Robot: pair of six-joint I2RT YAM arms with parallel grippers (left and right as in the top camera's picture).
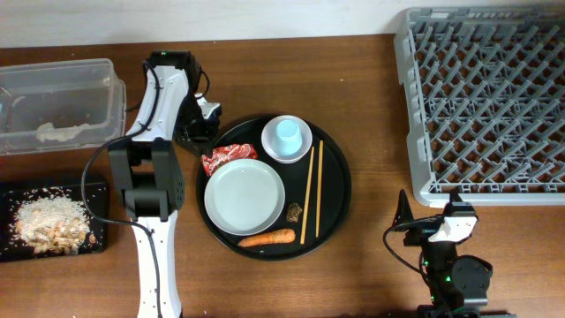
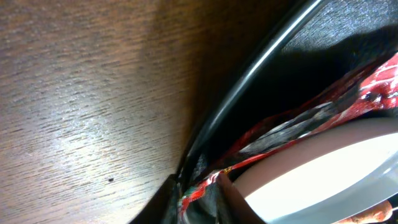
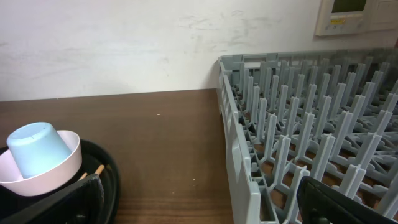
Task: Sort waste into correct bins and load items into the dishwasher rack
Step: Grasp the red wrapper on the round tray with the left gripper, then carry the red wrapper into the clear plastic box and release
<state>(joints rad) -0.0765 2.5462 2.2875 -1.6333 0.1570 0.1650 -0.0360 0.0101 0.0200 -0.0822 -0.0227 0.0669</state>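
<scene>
Left gripper is pinching the left end of the red wrapper, jaws nearly together on it. Wrapper is lying at the left edge of the round black tray, against the far-left rim of the white plate. Right gripper is hovering wide open, holding nothing, near the dishwasher rack, at its near-left corner.

Glossy crinkled red wrapper, smooth white plate, grained wooden table
</scene>
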